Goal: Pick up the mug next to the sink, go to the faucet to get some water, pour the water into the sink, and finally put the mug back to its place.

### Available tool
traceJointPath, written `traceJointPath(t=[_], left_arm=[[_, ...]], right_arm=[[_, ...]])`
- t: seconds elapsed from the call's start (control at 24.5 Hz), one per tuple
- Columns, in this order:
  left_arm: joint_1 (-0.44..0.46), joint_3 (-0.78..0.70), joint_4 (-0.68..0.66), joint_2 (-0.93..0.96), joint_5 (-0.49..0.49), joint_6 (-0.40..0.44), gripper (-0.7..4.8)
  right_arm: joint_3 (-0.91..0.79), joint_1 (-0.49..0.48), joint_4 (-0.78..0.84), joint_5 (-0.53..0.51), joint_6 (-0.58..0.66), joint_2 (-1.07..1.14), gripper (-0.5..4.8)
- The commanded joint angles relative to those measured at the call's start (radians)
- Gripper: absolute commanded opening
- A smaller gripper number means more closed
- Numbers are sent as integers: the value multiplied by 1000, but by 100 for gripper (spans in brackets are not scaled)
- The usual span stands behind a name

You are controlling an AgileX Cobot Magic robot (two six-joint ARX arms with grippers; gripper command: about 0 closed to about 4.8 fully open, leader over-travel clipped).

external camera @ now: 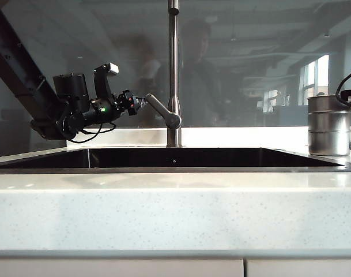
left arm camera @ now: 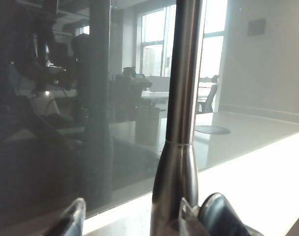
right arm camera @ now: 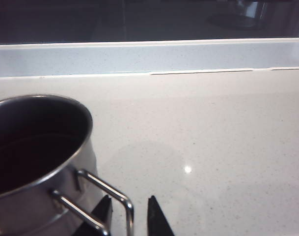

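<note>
counter (external camera: 175, 213): pale speckled stone in front of you, sink (external camera: 175, 158) set in it, dark inside.
mug (external camera: 329, 125): upright on the counter right of the sink; steel, rigid, likely light, smooth so slippery.
hold: take the thin wire handle (right arm camera: 107, 199); expect it to swing if gripped loosely.
right gripper (right arm camera: 129, 216): at the mug, fingers part-spread around the handle bar, not clamped that you can see.
left gripper (external camera: 139, 104): about half open, at the faucet (external camera: 173, 75) lever (external camera: 162, 111).
</note>
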Motion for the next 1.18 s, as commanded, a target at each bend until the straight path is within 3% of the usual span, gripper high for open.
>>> traceJointPath(t=[0.04, 0.37, 0.78, 0.98, 1.02, 1.06, 1.1, 1.18], left_arm=[[0, 1, 20, -5, 6, 3, 241], [0, 1, 43, -5, 6, 3, 241], [2, 1, 208, -5, 7, -2, 241], [10, 1, 324, -5, 82, -105, 237], [15, 1, 351, -5, 111, -139, 202], [25, 0, 399, -5, 151, -197, 29], [30, 1, 417, -6, 158, -225, 2], [49, 0, 416, -24, 152, -322, -4]], right_arm=[[5, 2, 4, 1, 7, -6, 173], [1, 4, -76, 1, 14, -61, 195], [-19, 4, -256, 4, 14, -241, 212], [-49, 13, -323, 1, 58, -324, 212], [-55, 18, -337, 0, 60, -345, 212], [-66, 29, -367, 0, 61, -394, 211], [-69, 35, -396, 0, 63, -427, 209], [-69, 56, -475, 0, 63, -510, 113]])
